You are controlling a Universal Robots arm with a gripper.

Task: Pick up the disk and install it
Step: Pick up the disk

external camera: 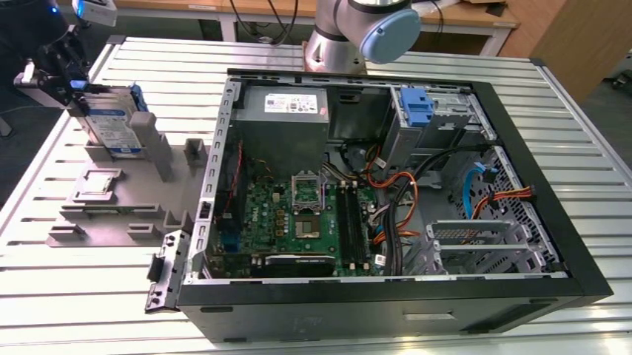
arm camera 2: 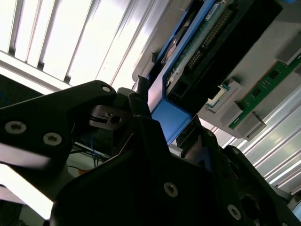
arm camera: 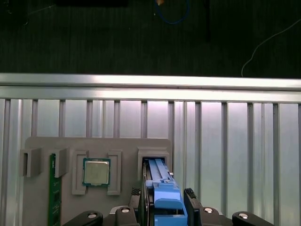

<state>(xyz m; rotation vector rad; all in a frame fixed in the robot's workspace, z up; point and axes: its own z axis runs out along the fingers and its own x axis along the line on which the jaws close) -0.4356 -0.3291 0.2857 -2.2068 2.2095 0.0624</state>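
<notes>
- Disk (external camera: 112, 122) stood on edge in a slot at the back of the grey fixture (external camera: 118, 211), with its blue rail uppermost.
- Gripper (arm camera: 164, 193) was closed narrowly on the disk's top end, with fingers (arm camera: 190, 195) against both sides.
- Chip (arm camera: 96, 172) and green board (arm camera: 53, 188) lay in neighbouring fixture pockets.
- Open computer case (external camera: 395, 296) sat on the slatted table (external camera: 79, 296), to the exterior view's right of the fixture.

We are looking past our gripper (arm camera 2: 164, 117), whose black fingers (arm camera 2: 141, 96) are clamping the disk (arm camera 2: 204, 44) by its blue end. The disk is sitting in a grey holder (arm camera 2: 265, 49) beside a green circuit board (arm camera 2: 269, 77) on the slatted table (arm camera 2: 70, 37).
</notes>
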